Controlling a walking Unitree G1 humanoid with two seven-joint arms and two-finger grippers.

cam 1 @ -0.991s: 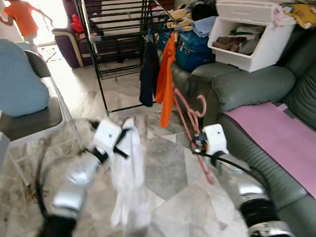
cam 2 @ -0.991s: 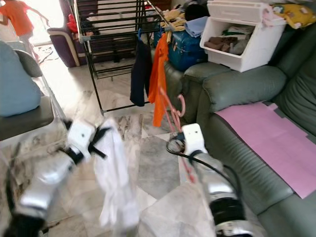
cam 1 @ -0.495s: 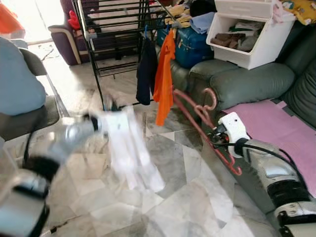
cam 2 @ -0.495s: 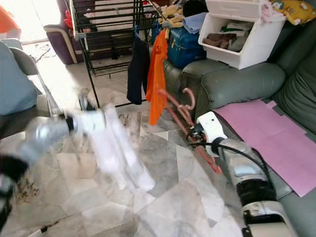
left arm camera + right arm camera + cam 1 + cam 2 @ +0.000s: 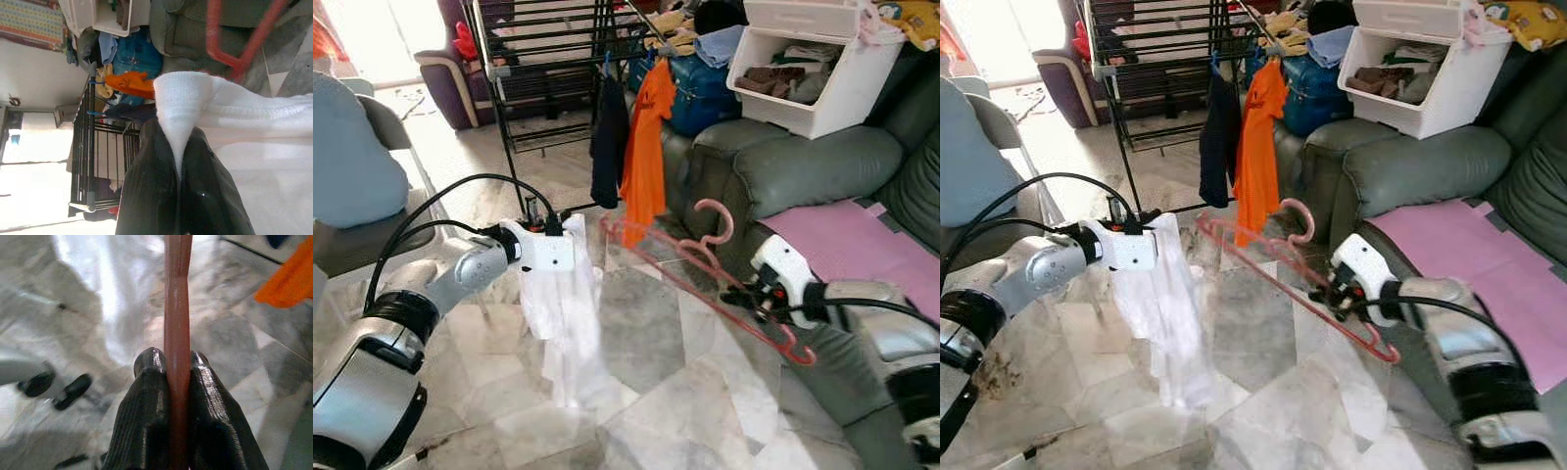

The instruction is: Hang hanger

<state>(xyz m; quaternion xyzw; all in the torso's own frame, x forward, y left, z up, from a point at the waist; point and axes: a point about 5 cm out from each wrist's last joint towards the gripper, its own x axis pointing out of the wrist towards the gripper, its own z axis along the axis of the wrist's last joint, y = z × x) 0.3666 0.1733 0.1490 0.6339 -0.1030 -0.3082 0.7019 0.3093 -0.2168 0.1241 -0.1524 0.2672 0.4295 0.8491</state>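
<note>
A pink plastic hanger [image 5: 705, 284] is held out over the marble floor, hook up, one end reaching toward a white garment [image 5: 566, 313]. My right gripper [image 5: 744, 294] is shut on the hanger's upper sloping arm; in the right wrist view the arm [image 5: 177, 333] runs between the two black fingers [image 5: 146, 406]. My left gripper [image 5: 558, 230] is shut on the top edge of the white garment, which hangs limp below it. In the left wrist view the garment's fold [image 5: 183, 107] is pinched between the fingers [image 5: 146, 186].
A black drying rack [image 5: 548, 78] stands behind, with a navy garment [image 5: 607, 137] and an orange shirt [image 5: 646, 147] hanging from it. A green sofa [image 5: 803, 166] with a pink mat [image 5: 862, 245] is on the right, a white bin [image 5: 813, 69] above it. A chair [image 5: 362, 196] stands left.
My left gripper has drawn the white garment in toward the hanger and steadied it. My right gripper has tipped the hanger flatter, its far end now pointing at the garment.
</note>
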